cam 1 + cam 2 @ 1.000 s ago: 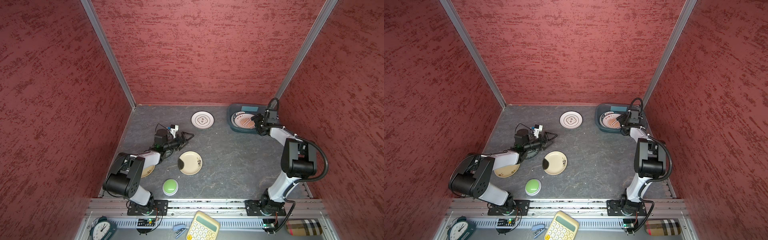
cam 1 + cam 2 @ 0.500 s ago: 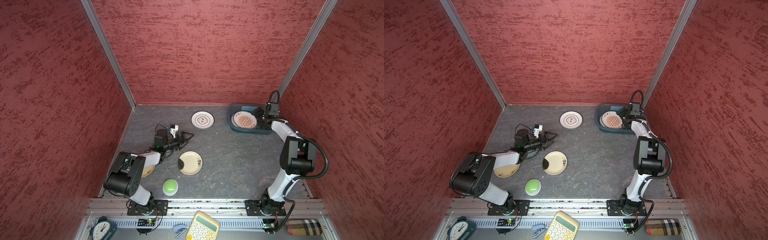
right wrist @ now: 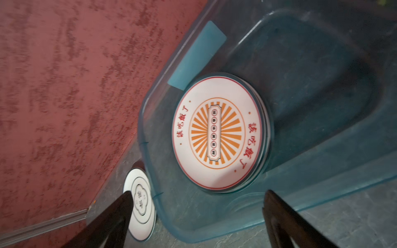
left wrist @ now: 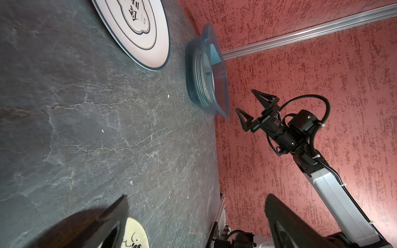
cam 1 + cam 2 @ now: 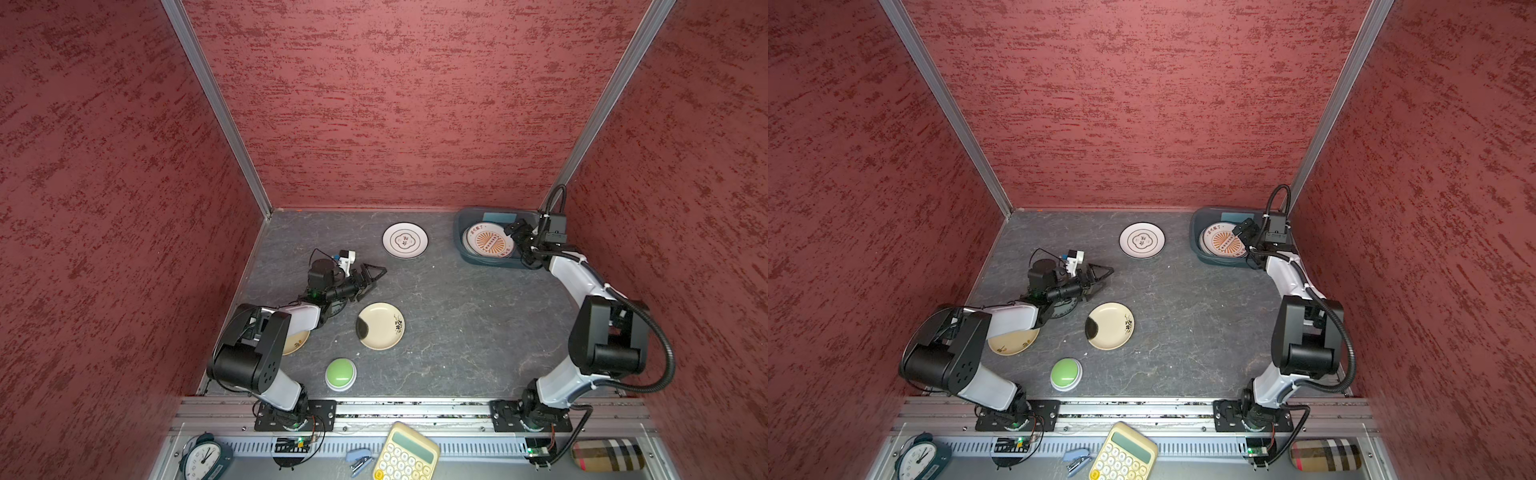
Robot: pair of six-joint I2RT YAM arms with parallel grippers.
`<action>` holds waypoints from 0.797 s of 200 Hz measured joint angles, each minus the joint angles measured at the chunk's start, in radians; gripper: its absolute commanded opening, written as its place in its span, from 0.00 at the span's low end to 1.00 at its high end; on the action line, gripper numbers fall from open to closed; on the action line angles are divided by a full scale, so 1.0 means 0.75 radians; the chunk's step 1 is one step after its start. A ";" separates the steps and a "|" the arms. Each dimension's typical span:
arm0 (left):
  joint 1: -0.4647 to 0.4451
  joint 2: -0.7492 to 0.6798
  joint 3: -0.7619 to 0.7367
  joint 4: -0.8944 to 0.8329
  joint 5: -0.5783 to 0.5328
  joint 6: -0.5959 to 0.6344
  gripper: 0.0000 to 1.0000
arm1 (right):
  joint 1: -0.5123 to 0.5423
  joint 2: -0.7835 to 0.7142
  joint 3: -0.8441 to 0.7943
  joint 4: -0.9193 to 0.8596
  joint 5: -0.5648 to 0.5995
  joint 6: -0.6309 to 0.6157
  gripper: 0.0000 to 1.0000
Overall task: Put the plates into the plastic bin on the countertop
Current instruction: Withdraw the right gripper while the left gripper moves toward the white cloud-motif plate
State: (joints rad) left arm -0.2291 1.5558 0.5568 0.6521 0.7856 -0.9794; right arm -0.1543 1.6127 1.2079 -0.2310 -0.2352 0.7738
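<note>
— In the translucent blue-grey plastic bin [image 5: 486, 262], at the dark veined bench's [image 5: 457, 332] back right corner: stacked plates [image 4: 198, 75], only the top orange-sunburst white plate [image 3: 217, 135] legible.
— Hands?
— Right hand [image 4: 245, 100] spread wide above the bin, empty; left hand [image 5: 374, 283] spread over bare bench.
— Loose plates?
— White dark-rimmed plate [image 5: 404, 240] and cream plate [image 5: 380, 326] clear; second cream plate [image 5: 1011, 343] half under the left arm [image 5: 1013, 318].

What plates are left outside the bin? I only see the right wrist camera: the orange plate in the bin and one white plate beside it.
Observer: A cream plate with black marks lies in the middle of the countertop, outside your view.
Operator: Any more?
Observer: Yes, a second cream plate lies partly hidden under the left arm.
</note>
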 measured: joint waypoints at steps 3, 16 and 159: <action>0.000 0.002 0.000 0.001 -0.001 0.000 0.99 | 0.000 -0.013 -0.003 0.008 -0.013 -0.001 0.95; 0.000 0.006 -0.002 0.000 -0.003 0.000 0.99 | 0.000 -0.071 -0.032 0.054 -0.071 -0.001 0.95; -0.152 -0.033 0.127 -0.351 -0.317 0.137 0.99 | 0.007 -0.621 -0.652 0.467 -0.526 0.086 0.97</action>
State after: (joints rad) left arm -0.3431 1.5311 0.6521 0.3889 0.5480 -0.8764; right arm -0.1493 1.1469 0.7189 0.1192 -0.6296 0.8383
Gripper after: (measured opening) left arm 0.994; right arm 0.964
